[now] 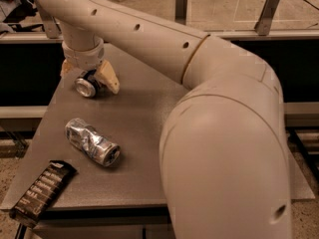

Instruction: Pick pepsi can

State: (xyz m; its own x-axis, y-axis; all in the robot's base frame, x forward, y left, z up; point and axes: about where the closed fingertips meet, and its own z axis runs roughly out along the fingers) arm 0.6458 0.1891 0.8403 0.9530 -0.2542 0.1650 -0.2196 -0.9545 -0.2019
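I see the pepsi can (85,87), dark blue, silver top facing me, lying on its side at the surface's (144,133) far-left edge, between the hand's (88,80) spread fingers (108,77).
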